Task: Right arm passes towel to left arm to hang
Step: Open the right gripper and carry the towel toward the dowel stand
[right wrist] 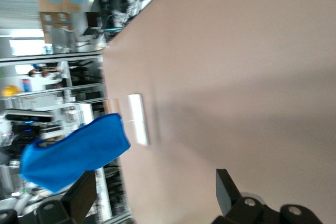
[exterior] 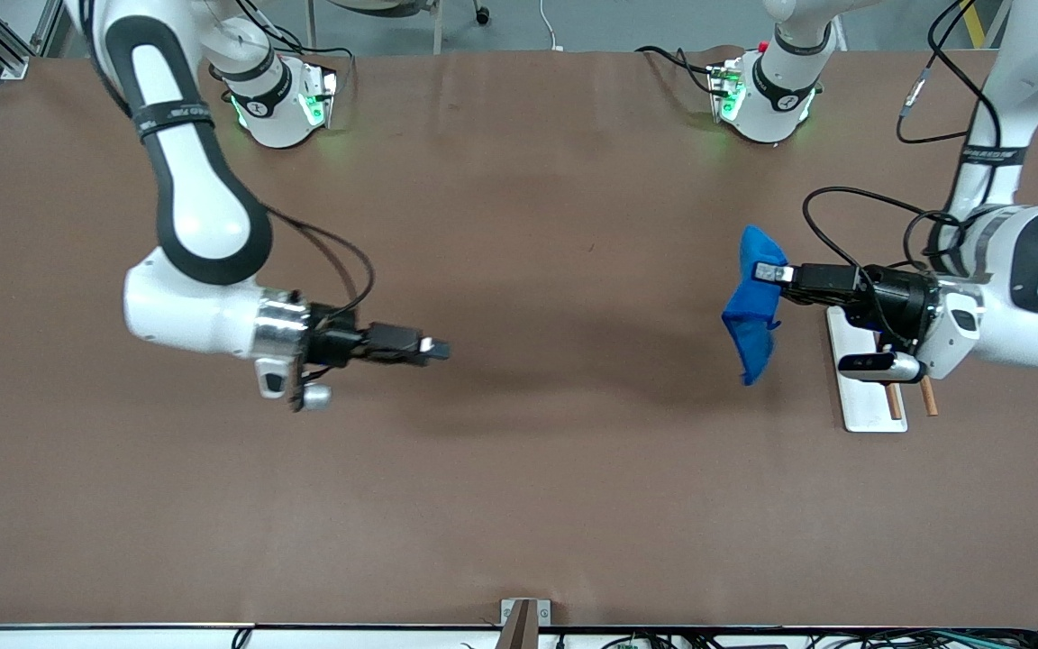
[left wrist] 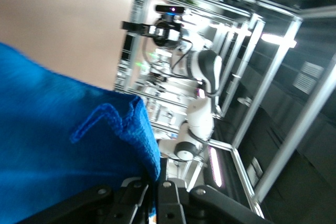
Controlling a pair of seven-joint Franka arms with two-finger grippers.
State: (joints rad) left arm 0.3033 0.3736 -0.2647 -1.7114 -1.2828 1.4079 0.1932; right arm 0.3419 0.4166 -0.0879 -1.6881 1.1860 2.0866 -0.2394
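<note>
We see the left claw [exterior: 769,271] pinching the towel [exterior: 753,306] over the worktop [exterior: 519,469] at roughly 3 o'clock in the front view, cloth draping down off the pinch above the white rack base [exterior: 866,397]. The right claw [exterior: 436,348] is spread and empty, hanging over the worktop at about 9 o'clock. We judge the towel light, soft and floppy with no slip risk, so hold near an upper fold or the edge seam and let the rest drape.
</note>
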